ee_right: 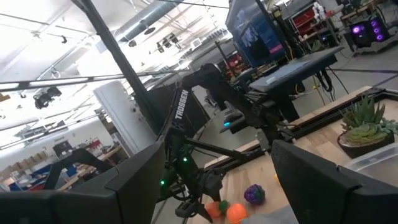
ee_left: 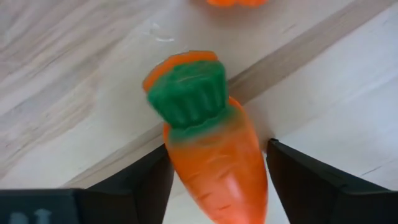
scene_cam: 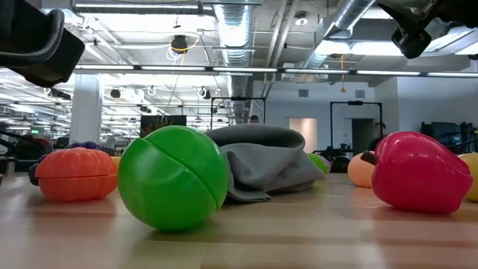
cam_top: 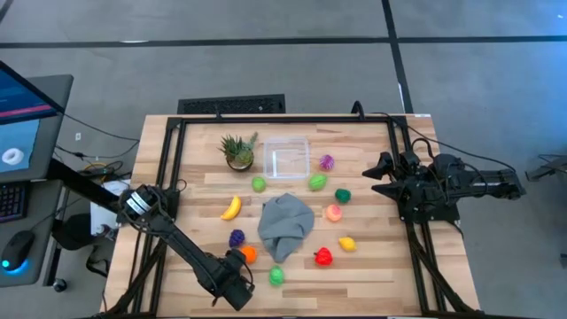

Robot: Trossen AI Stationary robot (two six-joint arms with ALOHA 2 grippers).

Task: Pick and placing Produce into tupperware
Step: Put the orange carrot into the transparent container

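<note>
**Left wrist: carrot between the fingers**

High view first: we see the left gripper low at the bottom centre of the table, with the carrot hidden beneath it here. The right gripper waits at the right edge, level with the middle of the table. The tupperware sits in the upper centre, beside the potted plant. Around the grey cloth lie the banana, the grapes, a red piece and a green ball.

Low view: the green ball fills the left-centre foreground, an orange piece sits at far left, the red piece at right, and the cloth lies behind them.

Left wrist view: the carrot lies between the two dark fingers, which stand close at either side of it; we cannot tell whether they grip it.

Right wrist view: the right gripper's fingers stand wide apart with nothing between them. The plant shows at right, the grapes near the bottom.
</note>
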